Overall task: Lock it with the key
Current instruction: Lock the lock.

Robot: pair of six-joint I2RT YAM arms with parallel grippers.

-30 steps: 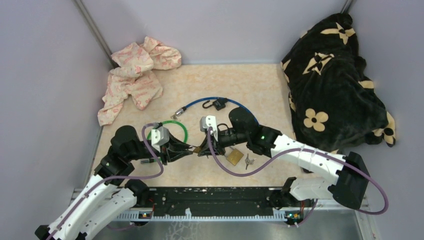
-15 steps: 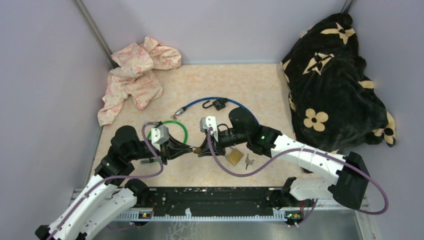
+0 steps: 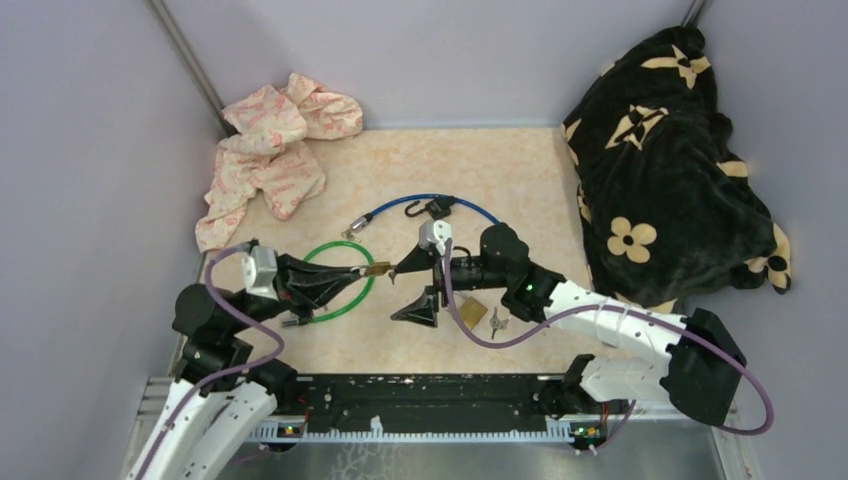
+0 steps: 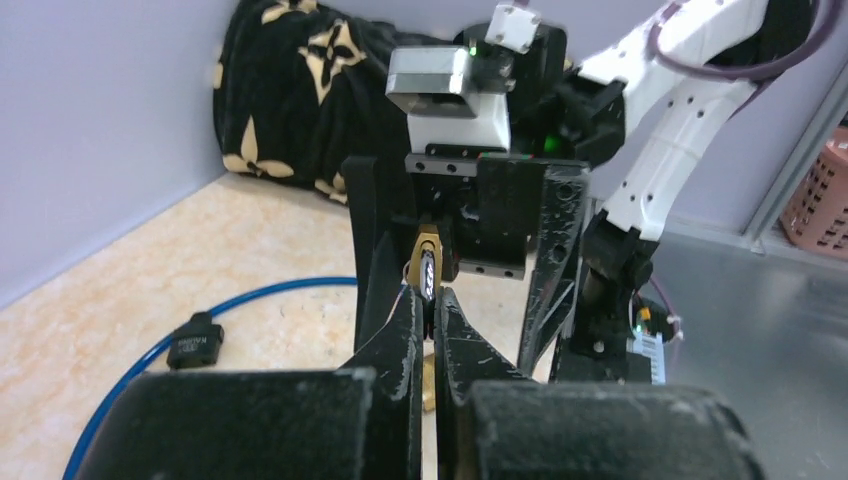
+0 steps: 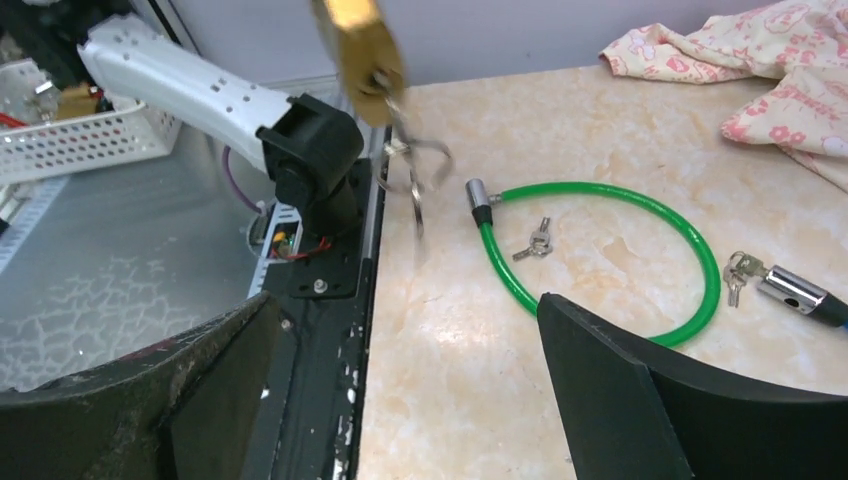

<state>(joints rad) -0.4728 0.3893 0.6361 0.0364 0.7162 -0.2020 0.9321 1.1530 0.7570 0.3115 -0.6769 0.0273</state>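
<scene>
The small brass padlock [image 3: 378, 269] is held up, pinched by the left gripper [image 3: 362, 271], with silver keys [image 5: 410, 175] dangling under it. The right gripper [image 3: 413, 288] is spread wide beside it. The dangling keys could be missed, or the padlock knocked loose.

padlock [image 5: 360, 40] top past upper edge

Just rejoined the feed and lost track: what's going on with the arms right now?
The left gripper has its fingers shut on a small brass padlock, held above the beige table with a metal key ring hanging from its underside. The right gripper sits opposite it, fingers open and empty. A green cable loop lies on the table.
</scene>
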